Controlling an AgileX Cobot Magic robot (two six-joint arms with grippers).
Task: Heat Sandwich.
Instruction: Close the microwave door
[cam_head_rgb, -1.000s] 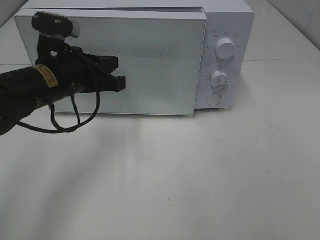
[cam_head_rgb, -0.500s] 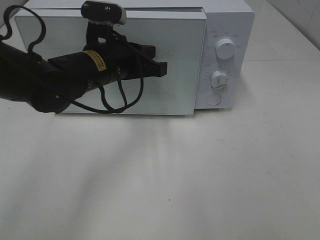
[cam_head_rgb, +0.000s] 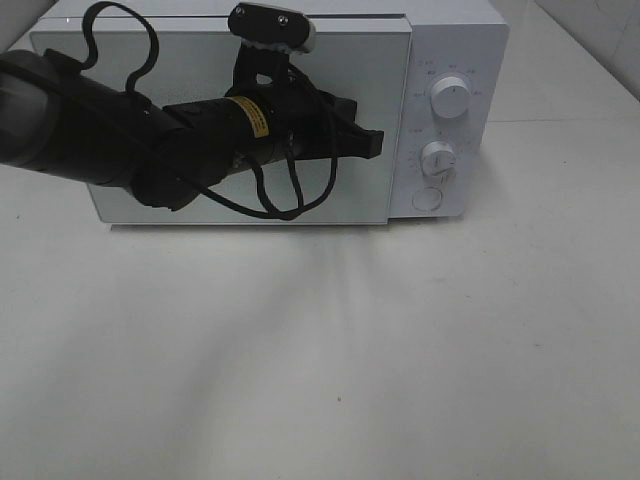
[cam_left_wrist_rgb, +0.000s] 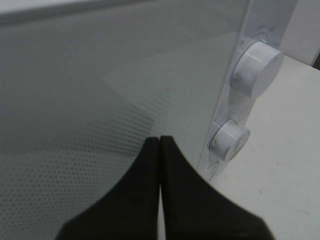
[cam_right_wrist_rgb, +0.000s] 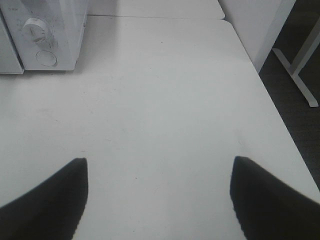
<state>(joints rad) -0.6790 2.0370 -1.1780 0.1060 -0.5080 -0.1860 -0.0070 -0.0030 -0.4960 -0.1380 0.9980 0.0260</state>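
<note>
The sandwich does not show in any view. A white microwave (cam_head_rgb: 455, 40) stands at the back of the table, and its frosted glass door (cam_head_rgb: 375, 75) lies about flush with the body. My left gripper (cam_head_rgb: 376, 143) is shut with nothing in it. Its tips sit at the door's front near the right edge, just left of the control panel. In the left wrist view the shut fingertips (cam_left_wrist_rgb: 159, 141) rest against the dotted door glass (cam_left_wrist_rgb: 90, 80), beside the upper knob (cam_left_wrist_rgb: 255, 67) and the lower knob (cam_left_wrist_rgb: 229, 140). My right gripper (cam_right_wrist_rgb: 159, 167) hangs open over bare table.
The control panel carries an upper knob (cam_head_rgb: 451, 98), a lower knob (cam_head_rgb: 438, 158) and a round button (cam_head_rgb: 427, 199). The white table (cam_head_rgb: 400, 350) spreads in front of the microwave. In the right wrist view its edge (cam_right_wrist_rgb: 260, 80) meets dark floor and a white leg (cam_right_wrist_rgb: 296, 67).
My left arm has swept right across the door's front, from its left part to its right edge. The door has swung in toward the microwave body. The right gripper is unchanged.
</note>
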